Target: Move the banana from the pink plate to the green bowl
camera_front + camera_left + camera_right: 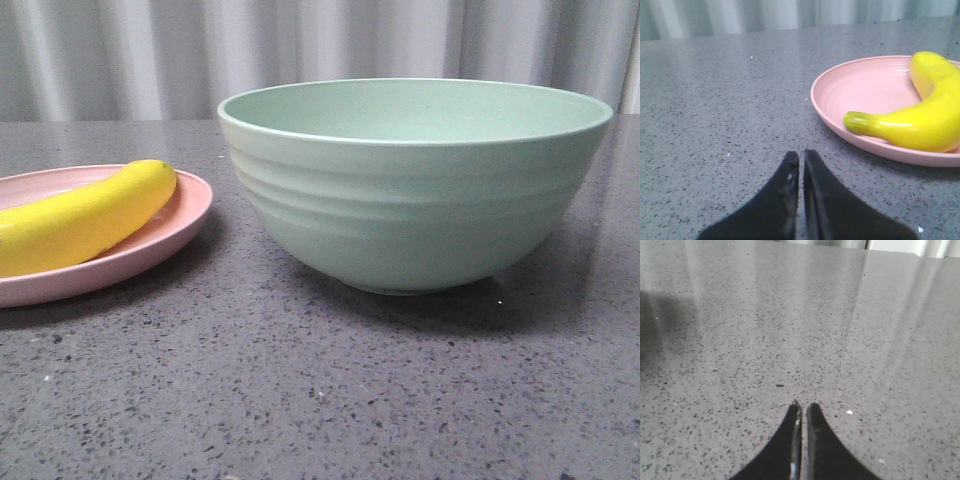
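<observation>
Banana (85, 218) lies on its side in the pink plate (150, 250), at the left of the front view, its rounded end pointing toward the green bowl (410, 190). In the left wrist view the same banana (920, 120) curves across the pink plate (860, 90), its greenish stem end resting near the rim on the side toward the camera.

The table (320, 390) is grey stone-like material, speckled with dark and pale flecks, and slightly glossy, so light streaks run across it in the right wrist view. Behind it hangs a pale, vertically pleated curtain (150, 55).

The green bowl stands upright on the table, just beside the plate but not touching it. It has faint horizontal ridges round its outside. Only the far inner wall shows; the bottom of the bowl is hidden from view.

The left gripper (801, 156) is over bare table near the plate, its black jaws pressed together with only a hairline gap and nothing between them. The right gripper (803, 407) is likewise closed on nothing, above bare table (790, 330).
</observation>
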You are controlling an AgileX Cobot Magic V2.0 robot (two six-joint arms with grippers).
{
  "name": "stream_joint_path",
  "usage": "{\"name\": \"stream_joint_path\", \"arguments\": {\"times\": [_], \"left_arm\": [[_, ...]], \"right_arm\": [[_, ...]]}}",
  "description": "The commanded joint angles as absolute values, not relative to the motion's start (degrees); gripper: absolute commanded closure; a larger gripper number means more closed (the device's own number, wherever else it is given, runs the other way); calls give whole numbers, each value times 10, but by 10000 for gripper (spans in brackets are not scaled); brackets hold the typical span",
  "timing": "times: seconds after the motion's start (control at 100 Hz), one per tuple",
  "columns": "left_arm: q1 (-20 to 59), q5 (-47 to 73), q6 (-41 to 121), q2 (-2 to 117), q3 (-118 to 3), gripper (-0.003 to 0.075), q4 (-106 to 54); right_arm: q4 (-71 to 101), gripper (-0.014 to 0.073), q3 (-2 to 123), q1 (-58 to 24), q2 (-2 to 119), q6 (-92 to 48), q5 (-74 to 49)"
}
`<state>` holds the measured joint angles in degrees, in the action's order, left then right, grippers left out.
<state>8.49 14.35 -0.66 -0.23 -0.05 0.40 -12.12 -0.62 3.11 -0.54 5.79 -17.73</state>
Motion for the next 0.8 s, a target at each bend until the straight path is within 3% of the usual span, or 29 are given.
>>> {"name": "stream_joint_path", "arguments": {"times": [0.0,0.4,0.79], "left_arm": [[84,89,-11,-19,6,741,5],[83,67,-11,-19,6,741,13],[83,67,-11,-19,6,741,13]], "right_arm": [[-132,659,-17,34,-19,55,-120],[-132,659,-17,34,-19,55,-41],[-132,659,-17,34,-19,55,-48]]}}
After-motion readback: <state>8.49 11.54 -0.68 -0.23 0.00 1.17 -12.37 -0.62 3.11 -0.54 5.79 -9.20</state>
